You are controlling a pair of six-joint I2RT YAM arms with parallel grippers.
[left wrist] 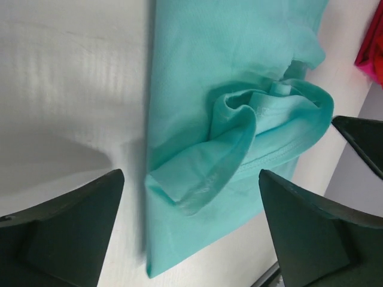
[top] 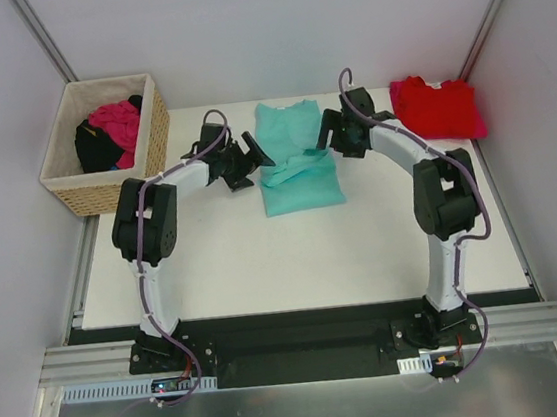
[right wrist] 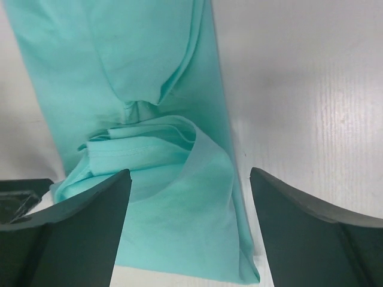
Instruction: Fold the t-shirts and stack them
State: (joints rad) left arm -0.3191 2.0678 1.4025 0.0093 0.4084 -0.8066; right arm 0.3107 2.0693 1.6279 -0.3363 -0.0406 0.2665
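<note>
teal t-shirt point(top: 296, 161): soft, fine knit with a smooth matte face; lying flat on the table at the far middle, between the two grippers and gripped by neither.
teal shape: long narrow strip running away from the arms, near end doubled into a rough rectangle; a loose band of cloth bunched across the middle.
teal detail: stitched hem visible in the wrist views, one edge rolled into a rounded tube, shallow creases around the bunch.
left gripper point(left wrist: 190, 233): matte black, wedge-shaped, hard-edged; jaws spread wide, one on each side of the cloth's rolled edge, nothing pinched between them.
right gripper point(right wrist: 190, 233): same dark, angular wedges; jaws wide apart over the opposite long edge of the strip, closed on nothing.
red t-shirt point(top: 438, 107): bright, soft, folded into a thick uneven rectangle at the far right corner of the table, well apart from the teal one.
pink t-shirt point(top: 120, 121): magenta, crumpled into a loose lump inside the basket.
black cloth point(top: 95, 147): dark, rumpled, just beside the pink lump in the same basket.
basket point(top: 75, 186): woven straw-coloured wicker, square with upright walls, lined with pale fabric folded over the rim; at the far left corner.
table point(top: 294, 257): white, flat, faintly ribbed in the wrist views.
</note>
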